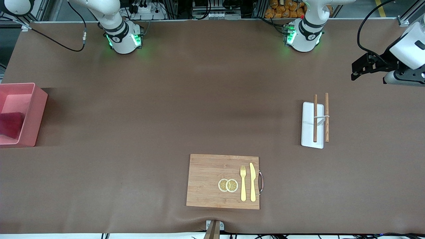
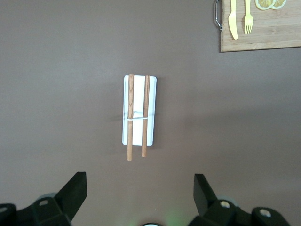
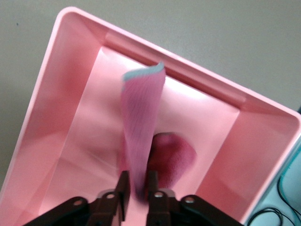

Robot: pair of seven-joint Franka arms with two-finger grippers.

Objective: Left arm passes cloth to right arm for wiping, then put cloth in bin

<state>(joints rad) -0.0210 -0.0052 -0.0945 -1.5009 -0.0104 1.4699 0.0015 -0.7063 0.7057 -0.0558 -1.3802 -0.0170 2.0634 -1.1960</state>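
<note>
Cloth (image 3: 143,141) hangs lengthwise from the right gripper (image 3: 138,188), fingers pinched on its upper edge, lower end already inside the bin (image 3: 51,108), so release looks next; left gripper (image 2: 141,193) waits wide-open over the white rack (image 2: 139,110).

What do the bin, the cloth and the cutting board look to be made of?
The bin looks like moulded plastic: smooth salmon-pink walls with a soft sheen and rounded corners. The cloth, hanging into the bin from the right gripper, looks like terry fabric: crimson-magenta, finely ribbed, limp and matte, with a pale edge. The cutting board appears to be bamboo or wood: tan, straight grain strips, with a metal handle.
</note>
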